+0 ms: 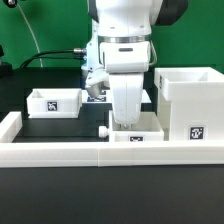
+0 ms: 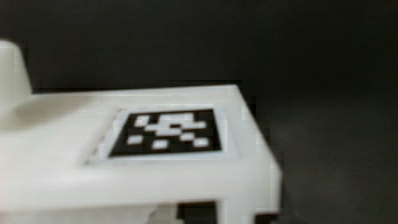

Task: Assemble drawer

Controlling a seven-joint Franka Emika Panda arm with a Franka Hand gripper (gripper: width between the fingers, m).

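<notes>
Black table (image 1: 70,125) w/ a low white wall (image 1: 60,150) along the front edge, and a green backdrop (image 1: 15,40) all across the back of the exterior view. The tall box (image 1: 185,95) of the drawer stands at the exterior view's right, just beside the near tray (image 1: 143,134). The second tray (image 1: 55,100) lies well apart at the exterior view's left. The gripper (image 1: 127,120) hangs straight down onto the near tray, so I judge the step in hand is the pick-up of this tray; insertion into the box is not yet done. The move calls for a firm hold on a tray wall, w/ a lift & a turn so the tray lines up w/ the box opening. The exterior view shows all 3 parts and the arm, but the fingertips are hidden there, so I cannot tell if they are spread or pressed together, or if the hold is already made. The wrist view shows only a close, blurred white part w/ its tag (image 2: 169,135); no fingers are clear there either
</notes>
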